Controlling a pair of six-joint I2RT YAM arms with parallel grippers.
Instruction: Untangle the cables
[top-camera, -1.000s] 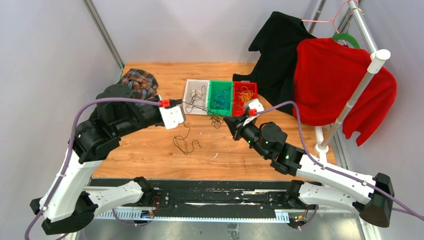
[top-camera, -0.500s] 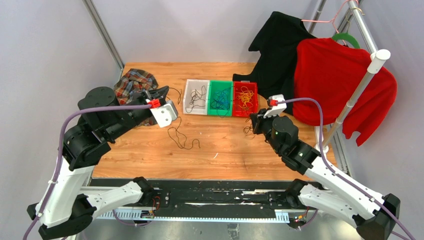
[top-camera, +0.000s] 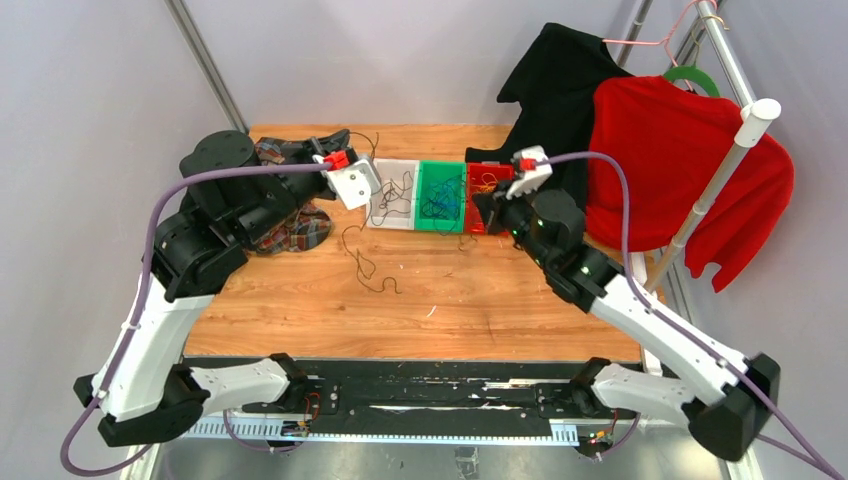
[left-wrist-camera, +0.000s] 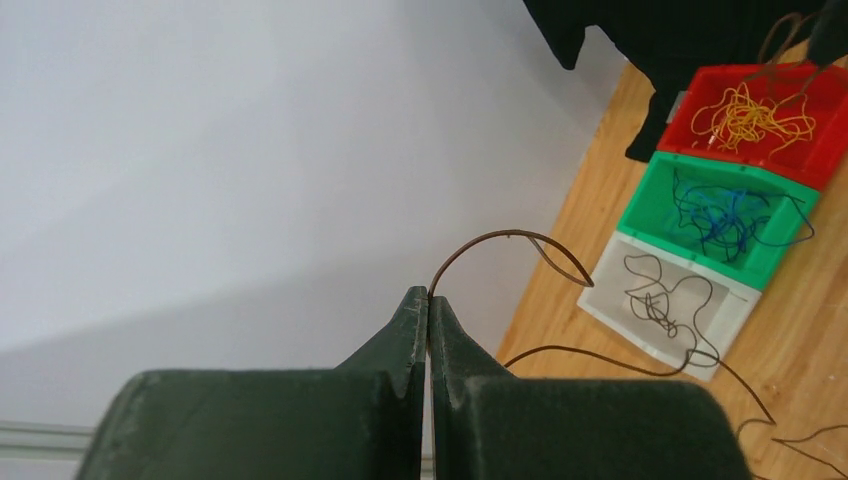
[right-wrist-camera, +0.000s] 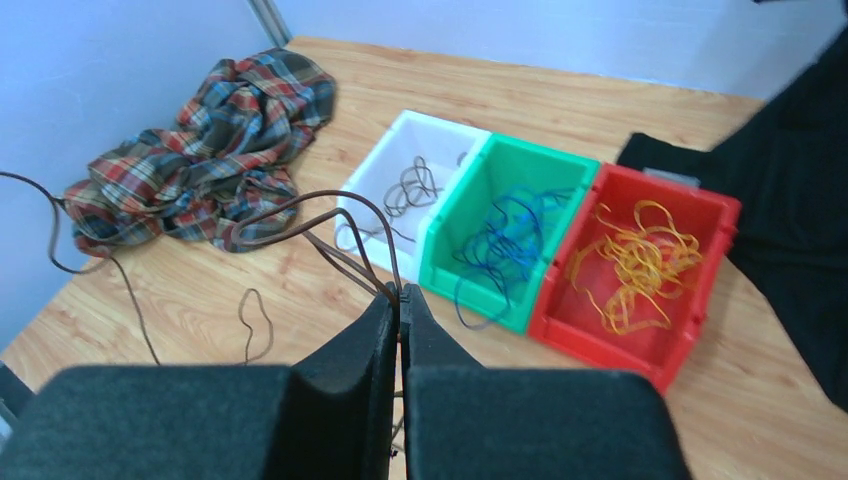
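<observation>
Pinching dark cables (left-wrist-camera: 500, 233), tools (left-wrist-camera: 428, 305) (right-wrist-camera: 400, 300) near bins (right-wrist-camera: 440, 250)

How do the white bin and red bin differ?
The white bin holds a few dark wires; the red bin holds a denser heap of yellow-orange wires. The white bin sits at the row's left end, the red bin at its right end beside the black garment. Both are open bins flanking the green bin.

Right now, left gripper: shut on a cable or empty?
Shut on a brown cable: the left gripper has its tips pressed together, cable arching out between them.
</observation>
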